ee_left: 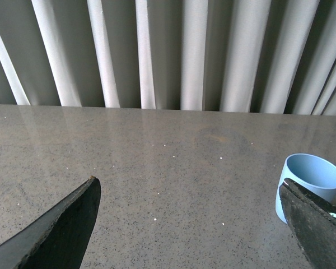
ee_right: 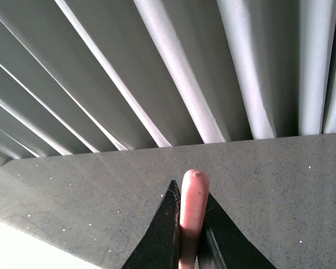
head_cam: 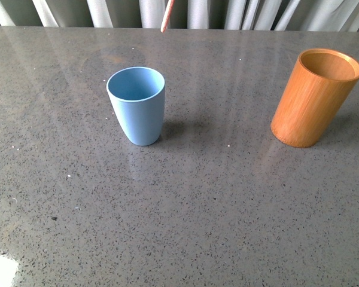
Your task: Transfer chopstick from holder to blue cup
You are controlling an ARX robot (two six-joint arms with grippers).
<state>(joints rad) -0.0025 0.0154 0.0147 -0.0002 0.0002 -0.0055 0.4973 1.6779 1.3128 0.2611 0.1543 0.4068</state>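
Observation:
The light blue cup (head_cam: pixel 136 104) stands upright left of the table's middle, and it also shows at the edge of the left wrist view as the blue cup (ee_left: pixel 313 179). The orange-brown holder (head_cam: pixel 315 97) stands at the right, with nothing showing in its mouth. Only the lower tip of the pinkish-red chopstick (head_cam: pixel 167 17) hangs into the front view, above and behind the cup. My right gripper (ee_right: pixel 189 202) is shut on the chopstick (ee_right: pixel 193 207), whose end pokes out between the black fingers. My left gripper (ee_left: pixel 190 193) is open over bare table, beside the cup. Neither gripper shows in the front view.
The grey speckled table (head_cam: pixel 185 203) spreads between and in front of the two vessels. Pale pleated curtains (head_cam: pixel 227 12) hang along its far edge. A bright white patch (head_cam: pixel 0 272) lies at the near left corner.

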